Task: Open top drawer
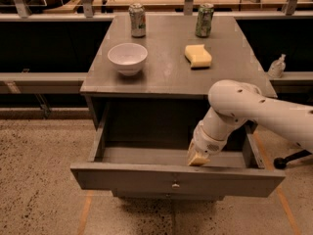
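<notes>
**Plainly open: the top drawer stands far out of the table**

The top drawer [176,177] juts well forward from the grey table [166,77], its wide front panel nearest the camera and its inside bare and in shadow. A small round knob [175,184] sits at the centre of the panel. Just below it, the edge of a lower drawer front [166,196] shows, set further back.

The pincer [198,158] is down inside the drawer, right of centre, with its tan tip against or just behind the top edge of the front panel. Whether it touches the panel is unclear from this angle. It is shut, but whether it has hold of anything cannot be told. The white arm [244,109] reaches in from the right, bends over the drawer's right side and hides part of it.

On the tabletop, a white bowl [127,58] stands upright at the left. A yellow sponge [198,56] lies to the right of it, well apart. Two cans stand upright near the back edge, one silver [137,20] and one green [204,20]. A small clear bottle [277,66] stands off the table to the right, on a ledge. The floor [44,180] is speckled.
</notes>
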Robot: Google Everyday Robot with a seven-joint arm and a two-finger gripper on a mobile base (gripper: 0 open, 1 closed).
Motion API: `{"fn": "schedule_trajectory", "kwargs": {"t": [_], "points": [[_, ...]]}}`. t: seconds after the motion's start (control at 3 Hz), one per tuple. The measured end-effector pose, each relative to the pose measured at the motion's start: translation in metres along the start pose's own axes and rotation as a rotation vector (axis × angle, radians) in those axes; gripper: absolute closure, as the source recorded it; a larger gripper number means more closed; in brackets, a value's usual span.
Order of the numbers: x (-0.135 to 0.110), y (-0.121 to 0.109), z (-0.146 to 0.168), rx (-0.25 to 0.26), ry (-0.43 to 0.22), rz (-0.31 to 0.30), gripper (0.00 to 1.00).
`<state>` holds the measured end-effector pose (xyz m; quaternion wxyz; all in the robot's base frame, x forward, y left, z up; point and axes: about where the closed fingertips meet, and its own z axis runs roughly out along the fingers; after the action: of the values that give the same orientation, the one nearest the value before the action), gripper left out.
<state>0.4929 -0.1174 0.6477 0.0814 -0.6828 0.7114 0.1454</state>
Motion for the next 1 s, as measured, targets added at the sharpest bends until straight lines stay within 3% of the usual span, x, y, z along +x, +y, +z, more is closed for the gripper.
{"fn": "schedule_trajectory", "kwargs": {"t": [0.33, 0.67, 1.0], "points": [[-0.001, 0.029, 0.009, -0.071, -0.028, 0.091, 1.0], [-0.004, 0.043, 0.009, -0.081, -0.049, 0.152, 1.0], [-0.007, 0.033, -0.013, 0.027, -0.092, 0.153, 1.0]]}}
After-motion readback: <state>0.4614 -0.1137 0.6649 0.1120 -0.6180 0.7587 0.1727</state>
